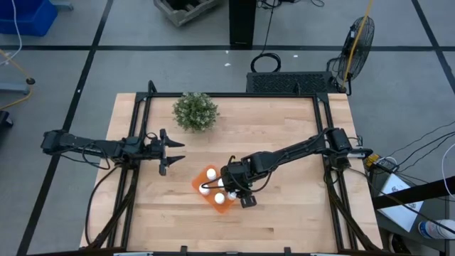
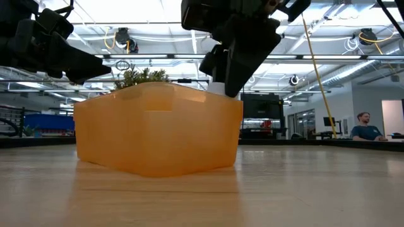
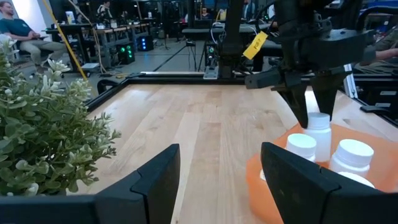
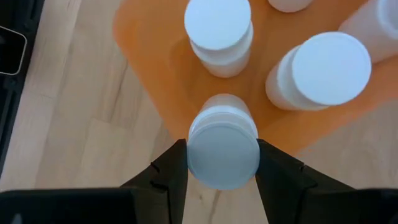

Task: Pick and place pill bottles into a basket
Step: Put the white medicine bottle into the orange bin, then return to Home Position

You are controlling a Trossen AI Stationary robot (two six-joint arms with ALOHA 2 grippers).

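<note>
The right pincer [image 4: 222,163] squeezes a pill bottle [image 4: 222,149] by its cap, holding it upright over the orange basket [image 4: 155,68] so it can go in beside the others. The left pincer [image 1: 173,151] waits wide open and empty, off to the side above the counter [image 1: 284,206].

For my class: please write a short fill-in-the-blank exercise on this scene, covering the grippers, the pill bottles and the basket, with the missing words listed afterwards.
1. The right gripper is shut on a white pill bottle above the ____ basket.
2. The left gripper waits with its fingers ____, holding nothing.
3. Between the left gripper and the table's far edge stands a green ____.
4. The bottles already in the basket stand upright with ____ caps.

Missing words: orange; open; plant; white
</note>
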